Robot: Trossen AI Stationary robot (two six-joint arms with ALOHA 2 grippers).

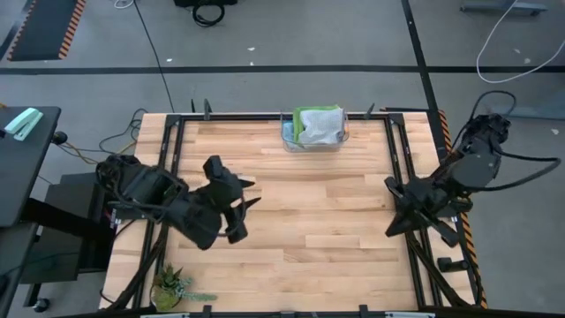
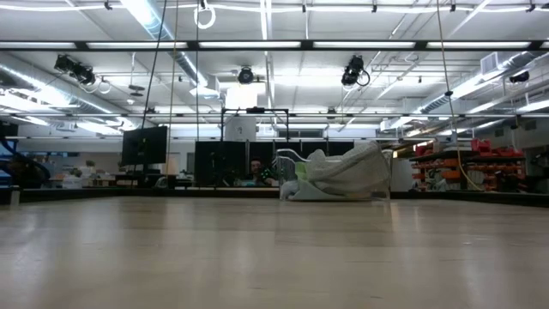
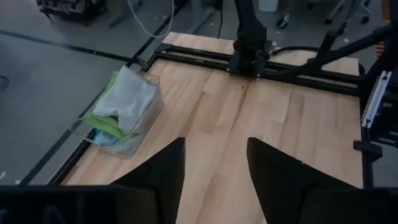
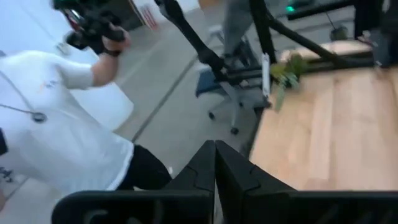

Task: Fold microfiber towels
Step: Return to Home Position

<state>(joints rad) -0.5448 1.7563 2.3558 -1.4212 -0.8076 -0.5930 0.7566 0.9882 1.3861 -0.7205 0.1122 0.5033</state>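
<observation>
The bin [image 1: 288, 138] stands at the middle of the table's [image 1: 309, 238] far edge. The microfiber towels [image 1: 320, 125] lie stacked inside it, one on another. The left gripper [image 3: 216, 141] is over the table's left part, well apart from the bin. The right gripper [image 4: 215, 149] is at the table's right edge. A plant [image 1: 172, 287] sits at the near left corner. A person [image 4: 56, 124] stands on the floor beyond the table.

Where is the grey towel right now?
In the high view the grey towel lies on top of the green towel inside the clear bin, midway along the table edge at the picture's top.
</observation>
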